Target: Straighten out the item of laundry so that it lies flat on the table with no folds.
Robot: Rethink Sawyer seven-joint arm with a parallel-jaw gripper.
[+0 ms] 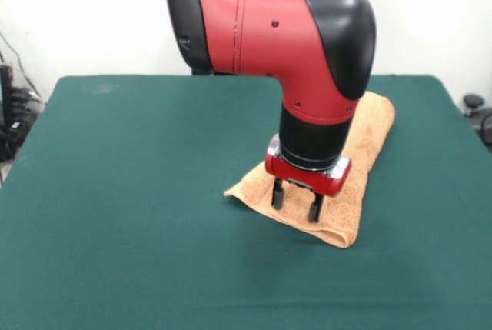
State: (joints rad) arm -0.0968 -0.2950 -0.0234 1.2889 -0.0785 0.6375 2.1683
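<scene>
My gripper (295, 201), with both fingers spread and holding nothing, hangs right over the near end of the folded orange-tan terry towel (361, 168), whose long axis runs diagonally away across the dark green felt table (131, 191).

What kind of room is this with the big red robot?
Probably a robot lab or test room. A red and black arm with a claw works over a towel on a green cloth table, with a plain white wall behind.
</scene>
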